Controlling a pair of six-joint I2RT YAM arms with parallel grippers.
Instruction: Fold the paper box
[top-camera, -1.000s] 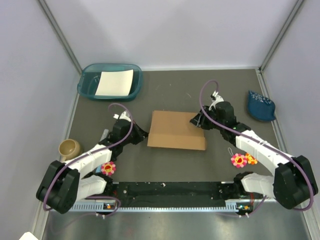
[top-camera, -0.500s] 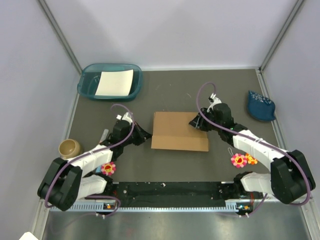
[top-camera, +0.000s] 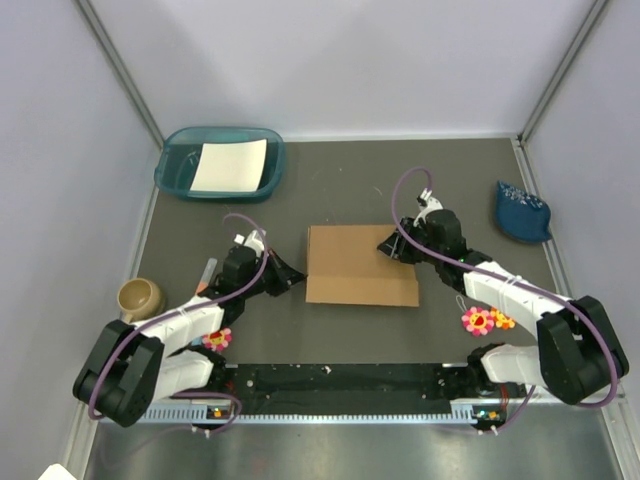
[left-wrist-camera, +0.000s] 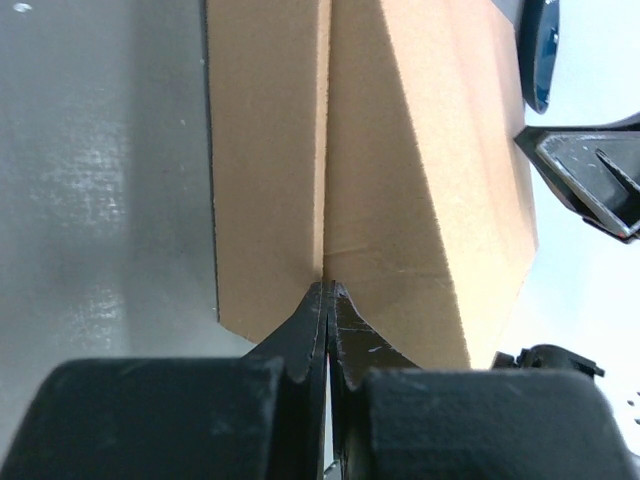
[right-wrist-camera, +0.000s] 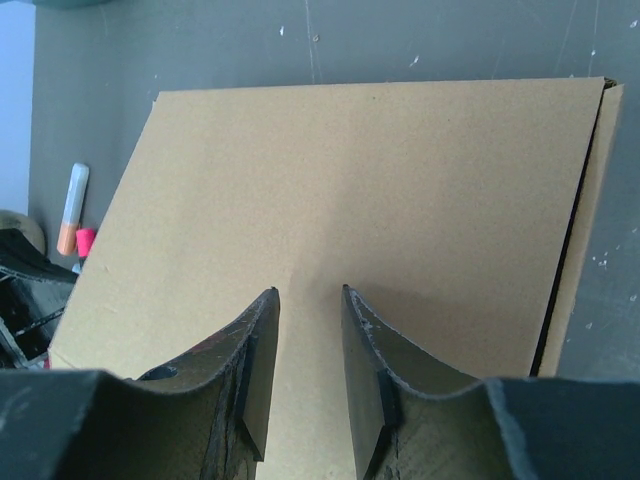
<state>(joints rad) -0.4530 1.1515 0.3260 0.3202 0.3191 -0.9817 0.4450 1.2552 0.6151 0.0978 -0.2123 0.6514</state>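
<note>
The box (top-camera: 360, 266) lies almost closed and flat in the middle of the tabletop (top-camera: 340, 190), between the two arms, its long sides running left to right.

The left gripper (top-camera: 290, 272) is at the box's left end. In the left wrist view the gripper (left-wrist-camera: 328, 300) has its jaws pressed together with nothing between them, and its tip meets the near edge of the box (left-wrist-camera: 420, 170) right at a fold line.

The right gripper (top-camera: 388, 245) is over the far right corner of the box. Its wrist view shows the gripper (right-wrist-camera: 310, 295) with a narrow gap between the jaws, holding nothing, and the fingers (right-wrist-camera: 255, 340) low over the plain brown lid of the box (right-wrist-camera: 370, 190). They seem to rest on the lid, though the angle does not make contact certain.

A teal tray (top-camera: 175, 170) with a white sheet (top-camera: 230, 165) in it sits at the far left. A cup (top-camera: 138, 296) stands at the left edge, well apart from the box.
</note>
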